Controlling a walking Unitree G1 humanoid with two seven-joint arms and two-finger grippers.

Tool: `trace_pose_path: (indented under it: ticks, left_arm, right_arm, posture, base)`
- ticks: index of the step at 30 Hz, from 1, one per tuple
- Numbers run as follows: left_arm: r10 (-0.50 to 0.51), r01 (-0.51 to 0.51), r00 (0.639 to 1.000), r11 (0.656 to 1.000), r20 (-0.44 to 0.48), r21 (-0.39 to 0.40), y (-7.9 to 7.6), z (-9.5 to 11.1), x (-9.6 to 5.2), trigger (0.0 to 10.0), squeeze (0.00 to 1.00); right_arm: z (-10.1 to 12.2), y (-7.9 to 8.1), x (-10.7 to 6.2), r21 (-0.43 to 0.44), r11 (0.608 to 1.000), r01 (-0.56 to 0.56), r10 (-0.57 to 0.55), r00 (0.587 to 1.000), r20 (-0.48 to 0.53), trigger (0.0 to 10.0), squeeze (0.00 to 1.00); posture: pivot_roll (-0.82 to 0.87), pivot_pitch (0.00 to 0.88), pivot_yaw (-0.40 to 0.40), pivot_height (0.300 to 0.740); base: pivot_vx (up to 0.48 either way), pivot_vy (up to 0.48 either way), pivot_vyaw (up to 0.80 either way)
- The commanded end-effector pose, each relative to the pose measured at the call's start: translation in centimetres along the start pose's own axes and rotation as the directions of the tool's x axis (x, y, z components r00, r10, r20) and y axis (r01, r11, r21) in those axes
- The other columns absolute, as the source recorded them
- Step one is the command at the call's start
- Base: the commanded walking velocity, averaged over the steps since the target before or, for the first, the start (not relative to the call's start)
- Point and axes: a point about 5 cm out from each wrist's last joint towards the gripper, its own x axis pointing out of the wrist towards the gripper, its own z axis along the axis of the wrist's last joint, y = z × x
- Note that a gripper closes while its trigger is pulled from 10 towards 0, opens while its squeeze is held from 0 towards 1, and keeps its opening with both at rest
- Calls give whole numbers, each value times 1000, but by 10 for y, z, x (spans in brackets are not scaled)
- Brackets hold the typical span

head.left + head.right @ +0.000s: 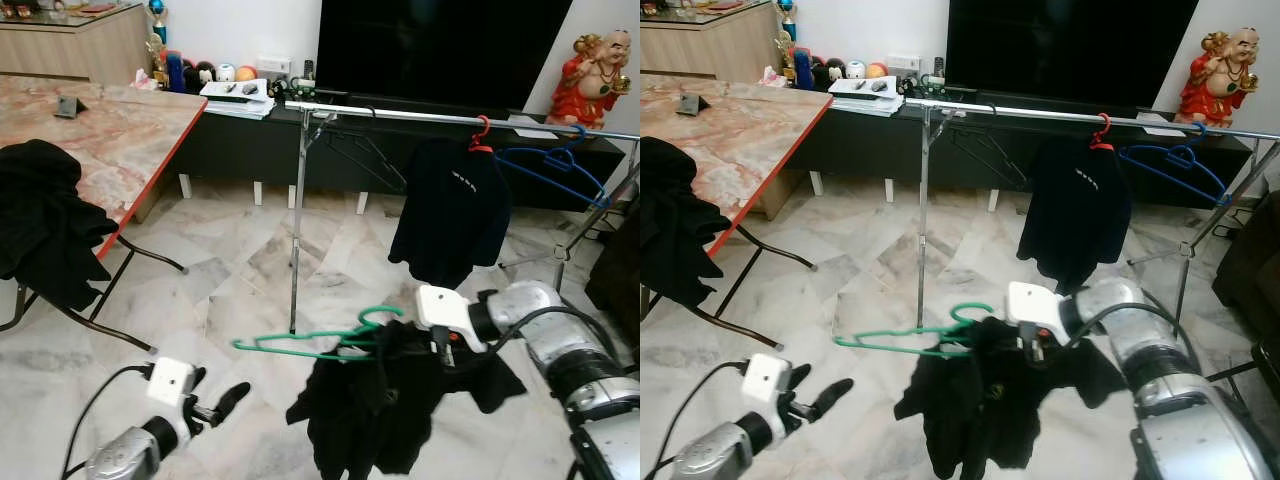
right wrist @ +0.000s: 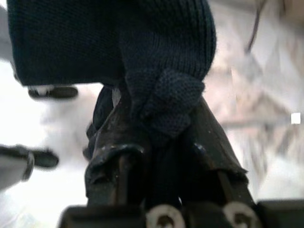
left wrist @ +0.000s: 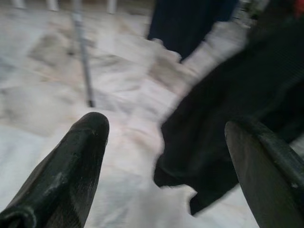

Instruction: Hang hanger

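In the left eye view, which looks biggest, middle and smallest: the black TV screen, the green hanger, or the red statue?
1. Black TV screen, largest.
2. Green plastic hanger; being nearer the camera enlarges it.
3. Red laughing statue, smallest.

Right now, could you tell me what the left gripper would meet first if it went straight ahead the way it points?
Probably the black garment hanging from the green hanger: the left gripper, jaws open, points toward it across bare floor, though depth is hard to judge.

Both head eyes look forward and down, sharing the rail (image 1: 450,118); wrist cameras peer close along their fingers (image 3: 71,175).
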Motion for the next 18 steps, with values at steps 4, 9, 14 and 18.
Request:
trace_pose_path:
  ticks: [4, 9, 14, 18]
  left_arm:
    - [-62, 62, 998, 998, 7, 21, -13, 0, 14, 10000, 0]
    - [-73, 73, 997, 996, 3, 44, -15, 0, 19, 10000, 0]
    - [-79, 79, 997, 995, -14, 56, -16, -4, 19, 10000, 0]
    - [-79, 85, 995, 991, -54, 107, -15, -10, 13, 10000, 0]
  right_arm:
    - [24, -9, -3, -101, 995, 9, -2, 998, 69, 0, 0]
    - [29, -10, -2, -123, 992, 0, 11, 996, 86, 0, 0]
    - [32, -9, 0, -133, 991, -8, 21, 995, 94, 0, 0]
    - [32, -9, 0, -135, 991, -10, 21, 996, 86, 0, 0]
  posture:
    - [55, 29, -122, 740]
    - [50, 33, -126, 740]
    - [47, 34, -127, 740]
    - [54, 34, -130, 740]
  base:
    - [0, 0, 0]
    - [0, 0, 0]
    - [0, 0, 0]
    - [0, 0, 0]
